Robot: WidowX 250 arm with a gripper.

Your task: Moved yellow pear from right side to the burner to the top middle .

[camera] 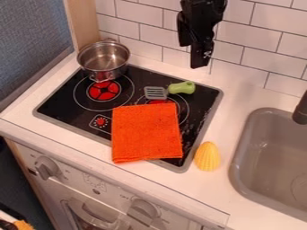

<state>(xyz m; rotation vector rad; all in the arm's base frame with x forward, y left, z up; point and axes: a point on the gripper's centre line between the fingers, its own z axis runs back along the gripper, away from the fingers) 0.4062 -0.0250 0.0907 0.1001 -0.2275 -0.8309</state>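
Observation:
The black gripper (201, 58) hangs at the top of the view, right of centre, in front of the white tiled wall and above the stove's back edge. Well below it, a yellow ridged object (207, 156), taken as the pear, rests on the white counter between the stove's right front corner and the sink. A clear distance separates the two. The black stove top (59, 101) with its red-centred burners lies to the left of the yellow object.
An orange cloth (146, 134) covers the stove's front right part. Behind it lies a spatula with a green handle (182, 87). A metal pot (103, 60) stands at the back left. The grey sink (243, 166) with a dark faucet (301, 110) is at right.

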